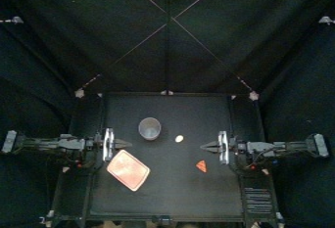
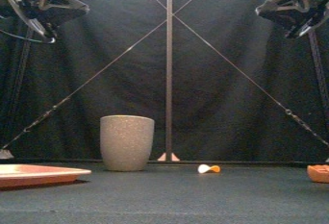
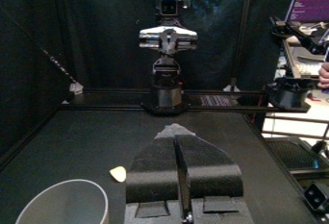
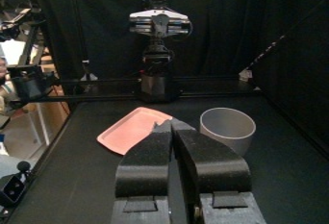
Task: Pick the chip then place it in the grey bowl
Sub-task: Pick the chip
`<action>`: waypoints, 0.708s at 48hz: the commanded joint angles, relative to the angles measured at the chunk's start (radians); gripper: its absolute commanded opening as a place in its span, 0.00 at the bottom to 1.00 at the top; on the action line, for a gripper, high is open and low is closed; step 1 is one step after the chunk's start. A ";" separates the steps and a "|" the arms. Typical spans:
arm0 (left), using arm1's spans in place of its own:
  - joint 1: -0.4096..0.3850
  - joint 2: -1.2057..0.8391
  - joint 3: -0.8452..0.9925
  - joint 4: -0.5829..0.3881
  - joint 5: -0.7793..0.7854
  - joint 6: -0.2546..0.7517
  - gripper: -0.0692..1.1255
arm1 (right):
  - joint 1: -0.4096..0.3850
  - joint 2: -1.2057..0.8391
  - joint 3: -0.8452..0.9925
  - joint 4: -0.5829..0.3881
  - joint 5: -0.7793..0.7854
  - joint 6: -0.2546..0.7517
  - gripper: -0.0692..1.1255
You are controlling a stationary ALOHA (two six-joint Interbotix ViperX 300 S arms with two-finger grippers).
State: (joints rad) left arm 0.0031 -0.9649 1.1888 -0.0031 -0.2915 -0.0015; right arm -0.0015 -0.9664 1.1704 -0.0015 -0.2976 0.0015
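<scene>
A small orange-red wedge lies flat on the black table (image 1: 170, 198) right of centre, toward the front. It sits just in front of the right gripper (image 4: 174, 129) and a little inward of it, touched by nothing. The tall grey speckled cup (image 1: 151, 127) stands upright farther back and left of centre, well apart from the wedge. Between the two, nearer the cup, lies the chip, a small pale, curved piece; the front view shows it as white with an orange end. A flat pink tray (image 1: 127, 170) lies at the front left, turned at an angle to the table's edges and clear of the cup. Both arms hang over their own sides of the table, facing each other across the middle, high enough that the front view shows them only at its upper corners. The right gripper's jaws are pressed together with nothing between them — its wrist view looks over the tray and the cup beyond them. The left gripper (image 3: 178, 134) is likewise pressed together and empty, and the cup's rim and the pale chip show just beside its jaws in the left wrist view.
</scene>
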 commanded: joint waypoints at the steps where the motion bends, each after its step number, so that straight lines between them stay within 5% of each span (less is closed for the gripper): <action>1: 0.037 0.008 -0.008 0.000 -0.023 0.002 0.05 | -0.038 0.041 -0.015 0.005 -0.014 0.008 0.08; 7: 0.049 0.008 -0.008 0.000 -0.041 0.003 0.06 | -0.114 0.121 -0.032 0.057 -0.086 0.023 0.09; 14: 0.051 0.008 -0.002 0.000 -0.041 0.000 0.06 | -0.158 0.247 -0.025 0.255 -0.227 0.117 0.09; 26: 0.052 0.008 0.017 -0.006 -0.041 0.000 0.06 | -0.126 0.423 0.055 0.655 -0.284 0.460 0.09; 34: 0.054 0.008 0.028 -0.006 -0.041 0.005 0.06 | -0.100 0.537 0.054 0.746 -0.261 0.663 0.13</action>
State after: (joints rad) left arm 0.0537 -0.9618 1.2272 -0.0077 -0.3237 0.0000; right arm -0.1074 -0.4648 1.2410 0.7240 -0.5630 0.6182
